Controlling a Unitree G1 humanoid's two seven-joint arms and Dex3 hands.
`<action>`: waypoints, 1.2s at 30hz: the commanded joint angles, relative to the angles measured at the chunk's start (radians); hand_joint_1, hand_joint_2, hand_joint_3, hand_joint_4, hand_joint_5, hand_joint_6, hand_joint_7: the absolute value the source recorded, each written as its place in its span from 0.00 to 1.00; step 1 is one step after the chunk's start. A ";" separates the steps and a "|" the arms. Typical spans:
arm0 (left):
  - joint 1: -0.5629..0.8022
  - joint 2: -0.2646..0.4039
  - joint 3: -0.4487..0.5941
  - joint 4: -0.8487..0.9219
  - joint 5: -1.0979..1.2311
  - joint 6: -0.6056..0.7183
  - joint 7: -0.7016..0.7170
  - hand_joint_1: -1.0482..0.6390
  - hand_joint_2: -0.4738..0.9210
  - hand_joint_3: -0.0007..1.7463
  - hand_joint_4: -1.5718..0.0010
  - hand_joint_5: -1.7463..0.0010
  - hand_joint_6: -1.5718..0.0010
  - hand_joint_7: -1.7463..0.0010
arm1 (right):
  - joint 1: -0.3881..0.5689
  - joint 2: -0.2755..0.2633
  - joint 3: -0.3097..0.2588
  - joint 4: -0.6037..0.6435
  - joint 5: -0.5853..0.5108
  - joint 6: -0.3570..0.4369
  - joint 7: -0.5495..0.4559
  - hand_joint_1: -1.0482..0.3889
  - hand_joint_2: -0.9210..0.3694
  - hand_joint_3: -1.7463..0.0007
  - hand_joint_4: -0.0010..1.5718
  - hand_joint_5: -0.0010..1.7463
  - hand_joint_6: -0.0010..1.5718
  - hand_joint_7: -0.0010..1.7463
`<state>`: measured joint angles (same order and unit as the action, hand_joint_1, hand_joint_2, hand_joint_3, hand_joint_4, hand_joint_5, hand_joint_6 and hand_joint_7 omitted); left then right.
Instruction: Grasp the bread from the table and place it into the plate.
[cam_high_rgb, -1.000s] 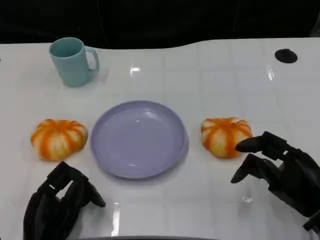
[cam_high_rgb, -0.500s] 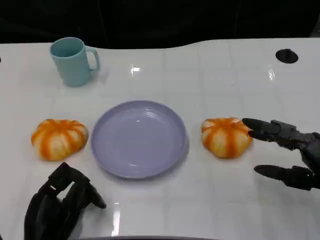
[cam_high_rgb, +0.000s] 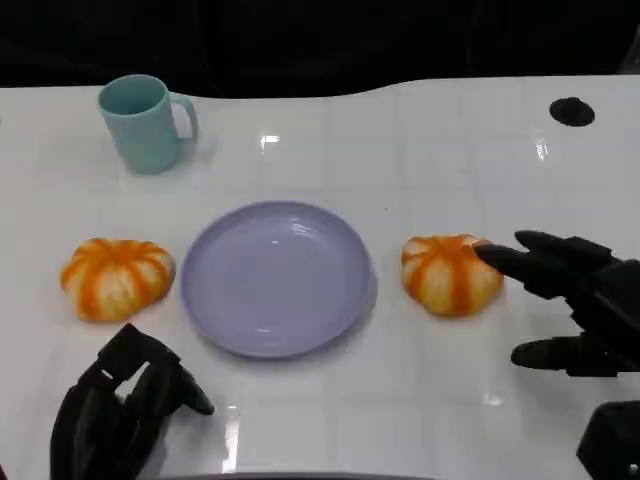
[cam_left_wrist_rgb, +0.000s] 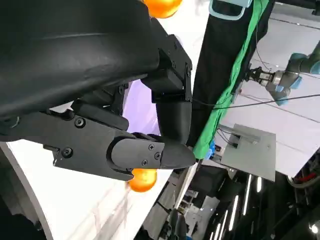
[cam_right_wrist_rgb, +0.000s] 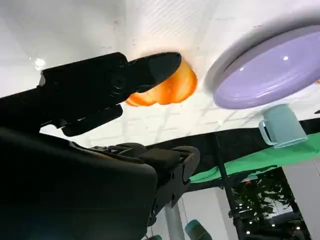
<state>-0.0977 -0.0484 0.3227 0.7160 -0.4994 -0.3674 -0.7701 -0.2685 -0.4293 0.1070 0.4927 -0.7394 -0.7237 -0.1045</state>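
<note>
Beside plate (cam_high_rgb: 277, 278), right hand (cam_high_rgb: 585, 300) fingers (cam_high_rgb: 510, 262) near bread (cam_high_rgb: 450, 273)

The plate (cam_high_rgb: 276, 277) sits at the middle of the table (cam_high_rgb: 420, 150), with one bread roll (cam_high_rgb: 117, 277) just beside its left rim and a second bread roll (cam_high_rgb: 451, 273) just beside its right rim, all three in a row across the table. The mug (cam_high_rgb: 146, 123) stands behind the left roll, near the table's far left corner, and a round hole cover (cam_high_rgb: 571, 111) lies near the far right corner. The left hand (cam_high_rgb: 122, 410) rests at the near edge in front of the left roll, apart from it, while the right hand (cam_high_rgb: 575, 300) lies to the right of the second roll near the right edge, its spread fingers (cam_high_rgb: 510, 262) reaching to that roll's right side.
</note>
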 joint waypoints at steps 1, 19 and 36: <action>-0.010 0.014 0.010 0.014 -0.005 0.003 0.004 0.28 1.00 0.14 0.59 0.00 0.68 0.11 | -0.042 -0.022 0.053 -0.017 -0.038 0.064 -0.034 0.42 0.05 1.00 0.10 0.00 0.17 0.00; -0.008 0.012 0.006 0.011 0.004 -0.010 0.005 0.27 1.00 0.14 0.60 0.00 0.68 0.12 | -0.284 -0.043 0.285 0.101 -0.171 0.265 -0.035 0.38 0.07 1.00 0.15 0.02 0.18 0.00; -0.004 0.006 0.005 0.006 0.012 -0.018 0.014 0.27 1.00 0.15 0.58 0.00 0.66 0.13 | -0.443 -0.013 0.437 0.292 -0.194 0.271 -0.001 0.36 0.07 1.00 0.13 0.02 0.17 0.00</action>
<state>-0.1002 -0.0496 0.3229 0.7285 -0.4884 -0.3709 -0.7701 -0.6780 -0.4510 0.5215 0.7530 -0.9252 -0.4584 -0.1004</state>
